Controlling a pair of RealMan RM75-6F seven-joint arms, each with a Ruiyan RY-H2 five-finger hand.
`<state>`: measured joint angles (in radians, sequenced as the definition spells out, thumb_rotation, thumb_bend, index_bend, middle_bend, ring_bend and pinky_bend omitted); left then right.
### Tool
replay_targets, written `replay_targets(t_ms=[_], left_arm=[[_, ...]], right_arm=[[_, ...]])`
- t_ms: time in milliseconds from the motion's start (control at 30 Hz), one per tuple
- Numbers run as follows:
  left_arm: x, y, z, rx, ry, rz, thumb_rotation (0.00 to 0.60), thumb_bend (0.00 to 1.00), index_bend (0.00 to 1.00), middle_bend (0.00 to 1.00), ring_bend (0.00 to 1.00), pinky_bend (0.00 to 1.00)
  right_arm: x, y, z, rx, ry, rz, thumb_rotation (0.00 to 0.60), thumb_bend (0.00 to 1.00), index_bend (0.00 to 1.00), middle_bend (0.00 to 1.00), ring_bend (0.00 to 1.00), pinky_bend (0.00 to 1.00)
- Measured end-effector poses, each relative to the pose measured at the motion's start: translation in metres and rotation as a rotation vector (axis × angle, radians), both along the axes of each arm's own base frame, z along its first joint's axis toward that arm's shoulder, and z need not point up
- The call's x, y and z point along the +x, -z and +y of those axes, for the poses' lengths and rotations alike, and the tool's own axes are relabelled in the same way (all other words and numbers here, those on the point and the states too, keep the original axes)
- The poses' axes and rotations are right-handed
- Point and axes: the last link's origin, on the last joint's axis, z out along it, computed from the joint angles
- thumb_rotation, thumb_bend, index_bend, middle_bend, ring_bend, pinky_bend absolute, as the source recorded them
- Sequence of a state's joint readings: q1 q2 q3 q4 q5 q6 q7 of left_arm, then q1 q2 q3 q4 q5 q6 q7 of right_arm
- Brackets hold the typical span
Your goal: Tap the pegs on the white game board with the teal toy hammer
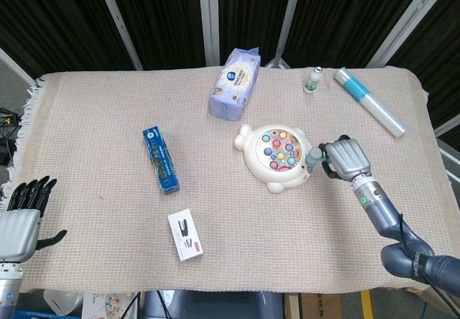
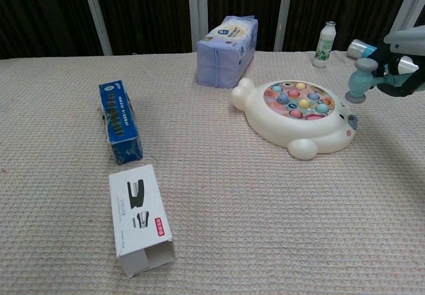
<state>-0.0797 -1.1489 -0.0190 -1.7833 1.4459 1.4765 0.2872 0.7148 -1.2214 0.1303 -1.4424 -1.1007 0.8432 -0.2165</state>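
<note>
Beside the white bear-shaped game board (image 1: 277,157) with coloured pegs (image 2: 299,99), the right hand (image 1: 348,158) grips the teal toy hammer (image 2: 362,80) (head off the board's right edge). Printed box labels are too small to read. Left hand (image 1: 21,218) hangs open.
</note>
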Motion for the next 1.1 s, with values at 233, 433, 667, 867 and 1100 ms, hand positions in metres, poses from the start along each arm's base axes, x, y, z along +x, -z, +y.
replay_targets(t_ms=[233, 433, 667, 867, 1100], left_arm=[[0.002, 0.000, -0.002, 0.001, -0.001, 0.004, 0.600, 0.13, 0.00, 0.00, 0.00, 0.00], [0.003, -0.002, -0.006, 0.009, -0.008, 0.009, 0.600, 0.13, 0.00, 0.00, 0.00, 0.00], [0.006, -0.002, -0.008, 0.010, -0.008, 0.015, 0.600, 0.13, 0.00, 0.00, 0.00, 0.00], [0.006, -0.002, -0.009, 0.010, -0.011, 0.016, 0.600, 0.13, 0.00, 0.00, 0.00, 0.00], [0.007, -0.003, -0.007, 0.014, -0.011, 0.018, 0.600, 0.13, 0.00, 0.00, 0.00, 0.00]], right_arm=[[-0.037, 0.003, 0.009, -0.007, 0.059, -0.024, 0.600, 0.73, 0.92, 0.79, 0.51, 0.26], [-0.066, 0.007, 0.014, -0.011, 0.097, -0.032, 0.600, 0.73, 0.85, 0.75, 0.45, 0.23], [-0.090, 0.015, 0.017, -0.007, 0.133, -0.047, 0.600, 0.73, 0.75, 0.67, 0.37, 0.19], [-0.105, 0.020, 0.019, 0.001, 0.168, -0.059, 0.600, 0.68, 0.63, 0.57, 0.30, 0.16], [-0.116, 0.024, 0.020, 0.006, 0.197, -0.073, 0.600, 0.51, 0.52, 0.48, 0.23, 0.14]])
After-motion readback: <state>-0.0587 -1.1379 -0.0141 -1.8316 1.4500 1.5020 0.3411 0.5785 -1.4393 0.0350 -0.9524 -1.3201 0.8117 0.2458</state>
